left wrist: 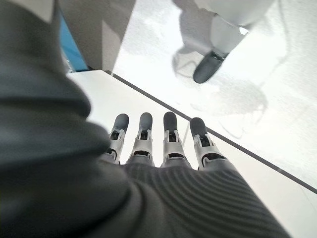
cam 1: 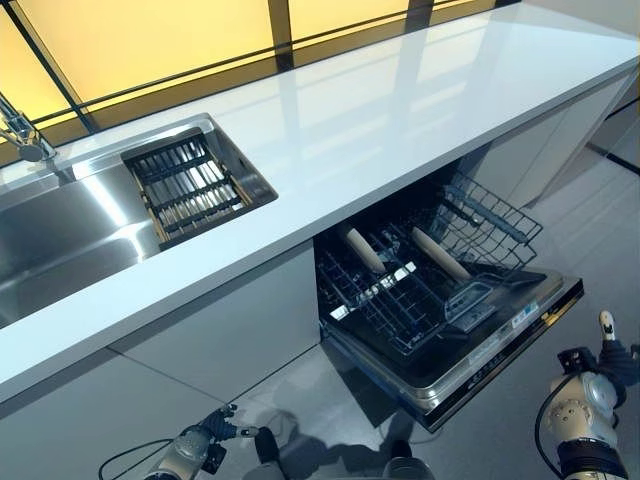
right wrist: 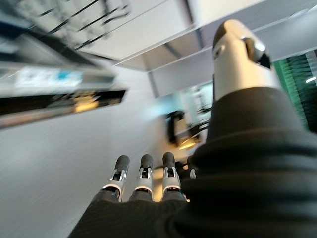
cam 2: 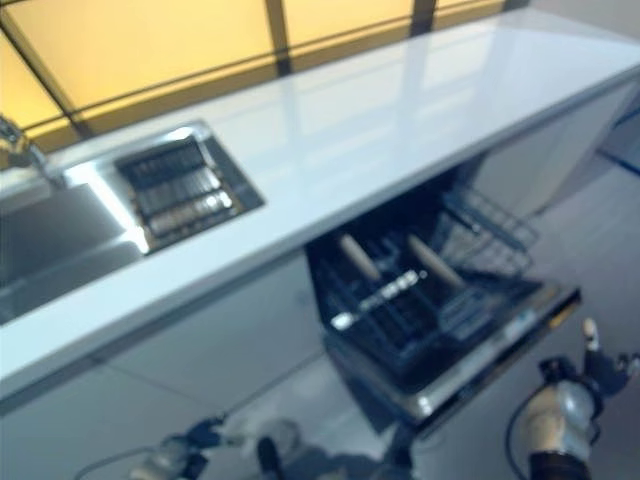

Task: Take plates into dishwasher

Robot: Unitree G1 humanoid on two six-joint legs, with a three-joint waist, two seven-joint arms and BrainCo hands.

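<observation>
Looking down from the head views, the dishwasher (cam 1: 440, 300) stands open under the right part of the white countertop (cam 1: 380, 120), its door (cam 1: 500, 345) folded down and its wire rack (cam 1: 420, 275) pulled out, with two plates (cam 1: 365, 250) standing on edge in the rack, side by side. Far left, a sink (cam 1: 70, 220) holds a dark slatted drainer (cam 1: 190, 185) beside a faucet (cam 1: 20, 130). Both hands hang low and near, well apart from the dishwasher: the left hand (cam 1: 215, 428) at lower left, the right hand (cam 1: 605, 355) at lower right, just past the door's corner. Seen from the left wrist, its fingers (left wrist: 171, 139) lie straight in front of the white cabinet panel, grasping nothing. Seen from the right wrist, its fingers (right wrist: 143, 173) are likewise extended and empty, thumb (right wrist: 237, 49) raised apart, the door edge far off.
</observation>
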